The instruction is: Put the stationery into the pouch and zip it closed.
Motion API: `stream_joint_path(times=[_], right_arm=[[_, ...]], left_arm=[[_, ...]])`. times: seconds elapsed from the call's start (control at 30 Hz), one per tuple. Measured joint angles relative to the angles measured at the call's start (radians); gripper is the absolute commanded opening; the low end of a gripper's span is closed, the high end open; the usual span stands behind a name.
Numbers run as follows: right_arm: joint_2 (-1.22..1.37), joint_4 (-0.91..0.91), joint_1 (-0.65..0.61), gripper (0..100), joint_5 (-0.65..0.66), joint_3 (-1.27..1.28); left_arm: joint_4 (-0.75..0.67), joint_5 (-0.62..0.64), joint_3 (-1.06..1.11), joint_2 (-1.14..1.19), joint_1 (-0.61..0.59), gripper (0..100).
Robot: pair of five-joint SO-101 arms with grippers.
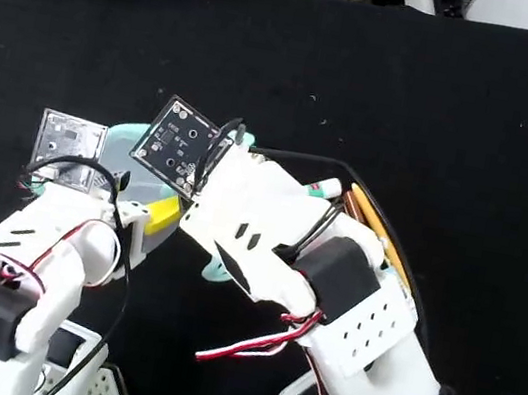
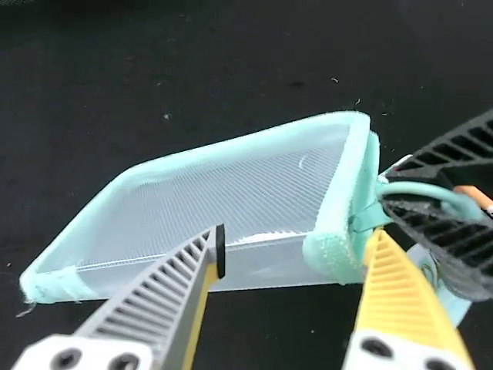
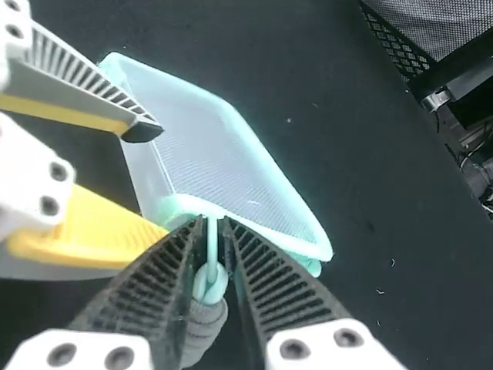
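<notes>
The teal-edged mesh pouch [image 1: 135, 178] [image 2: 231, 185] [image 3: 223, 162] hangs above the black table under both wrists. My left gripper [image 2: 299, 247] [image 3: 154, 181] is open wide at the pouch's near corner. Its grey finger [image 2: 177, 293] rests against the side wall and its yellow finger [image 2: 393, 293] [image 1: 162, 213] touches the teal corner. My right gripper [image 3: 210, 225] [image 2: 389, 185], with black fingers, is shut on the teal zip pull [image 3: 209, 270] [image 2: 439, 194] at that corner. A pen [image 1: 324, 187] and pencils [image 1: 373, 224] lie on the table beside the right arm.
The black cloth table [image 1: 442, 106] stretches bare to the far side and to the right. The right arm [image 1: 266, 249] leans across the middle, over the pouch's end. Dark equipment and cables stand past the table's edge [image 3: 454, 85].
</notes>
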Motion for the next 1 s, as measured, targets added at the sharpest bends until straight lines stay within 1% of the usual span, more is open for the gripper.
stream_joint_path(times=[0.07, 0.1, 0.27, 0.4, 0.5, 0.67, 1.0], right_arm=[[0.002, 0.011, 0.0, 1.2, 0.0, 0.0], [0.002, 0.02, 0.0, 1.2, 0.0, 0.0], [0.005, 0.028, 0.0, 1.2, 0.0, 0.0], [0.006, 0.021, 0.0, 1.2, -0.002, 0.008], [0.002, 0.054, -0.005, 1.2, 0.002, 0.009], [0.0, 0.107, -0.063, 1.2, 0.003, 0.009], [0.0, 0.112, -0.068, 1.2, 0.003, 0.008]], left_arm=[[-0.029, 0.002, 0.035, 0.0, -0.018, 29], [-0.043, 0.002, 0.048, 0.0, -0.028, 27], [-0.061, 0.002, 0.052, -0.002, -0.037, 9], [-0.064, -0.012, 0.028, -0.006, -0.035, 8], [-0.064, -0.037, 0.018, -0.005, -0.048, 8], [-0.064, -0.035, 0.02, 0.006, -0.055, 8], [-0.048, -0.046, -0.025, 0.006, -0.071, 9]])
